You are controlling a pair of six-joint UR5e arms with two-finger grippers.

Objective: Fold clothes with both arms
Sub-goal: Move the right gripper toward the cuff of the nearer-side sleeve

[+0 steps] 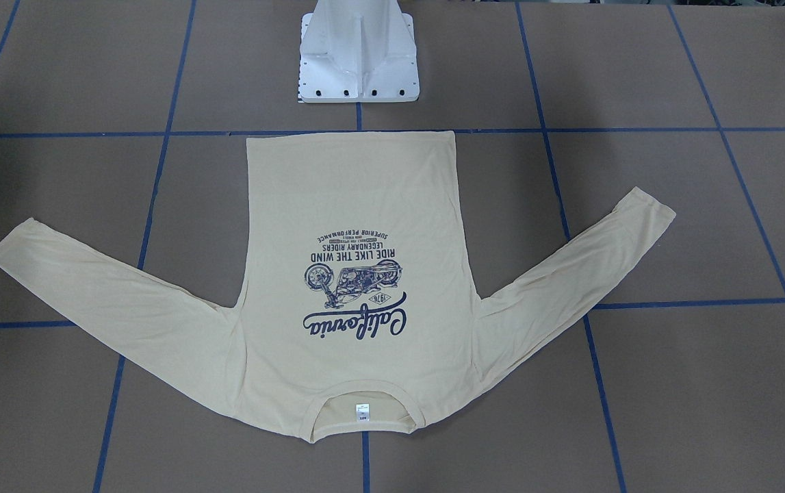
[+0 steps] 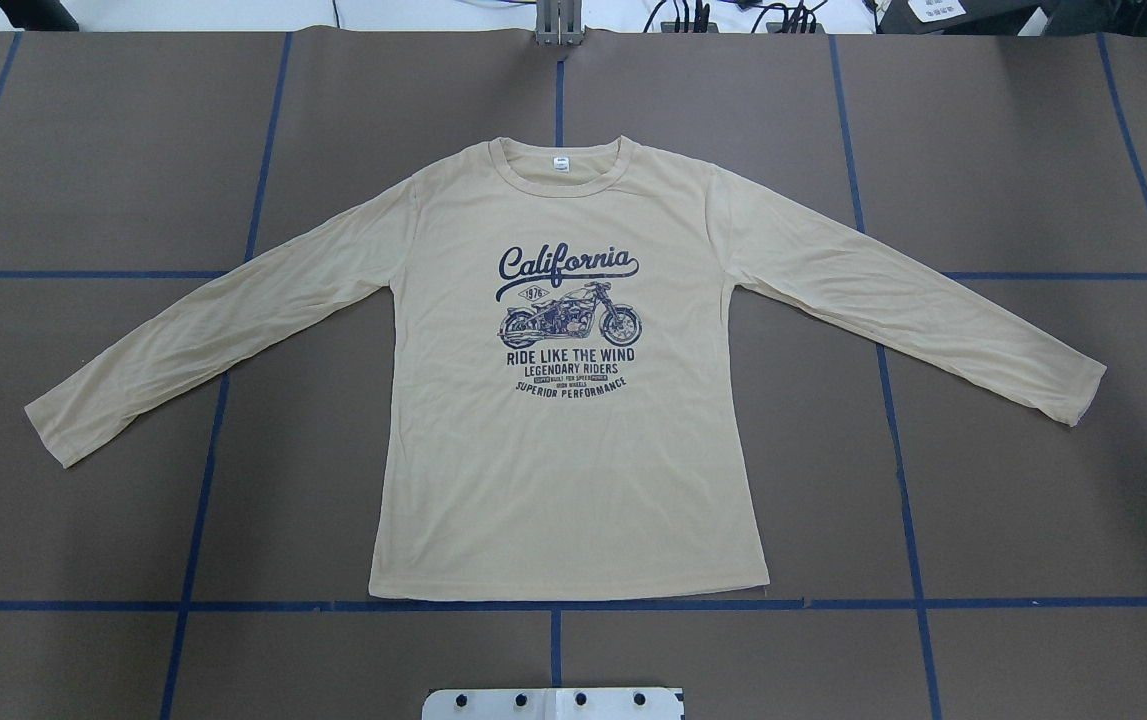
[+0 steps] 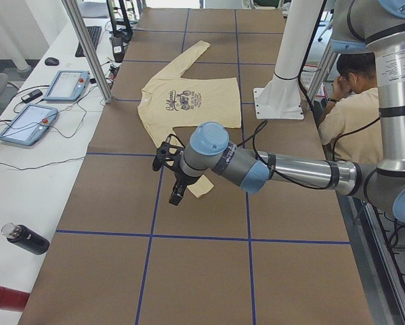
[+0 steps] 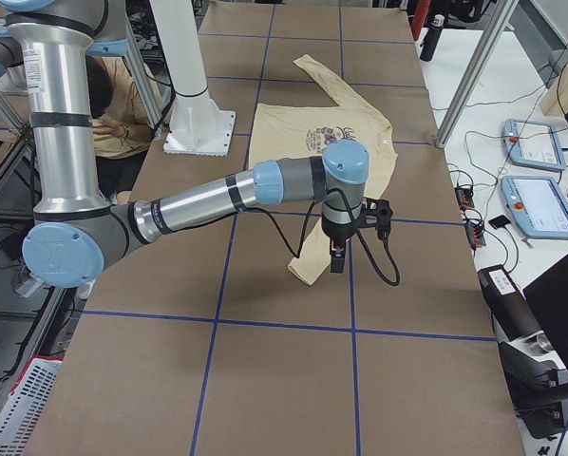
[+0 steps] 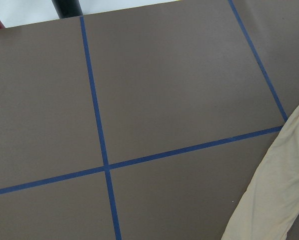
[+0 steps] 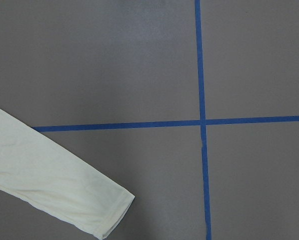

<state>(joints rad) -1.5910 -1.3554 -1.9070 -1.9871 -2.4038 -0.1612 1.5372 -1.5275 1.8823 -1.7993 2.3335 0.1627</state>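
T-shirt (image 2: pixel 573 480) flat mid-table, pedestal (image 1: pixel 358 61) by its hem; left arm (image 3: pixel 290 170), right arm (image 4: pixel 208 201) above the cuffs (image 6: pixel 109 210), jaws' state impossible to tell

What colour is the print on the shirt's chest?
Navy blue print on a cream-yellow shirt; clearest in the overhead view.

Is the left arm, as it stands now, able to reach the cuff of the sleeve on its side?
Probably yes. The left claw hangs close to the sleeve cuff, and its wrist view shows part of the sleeve beside bare table. Whether the claw is open, I cannot tell.
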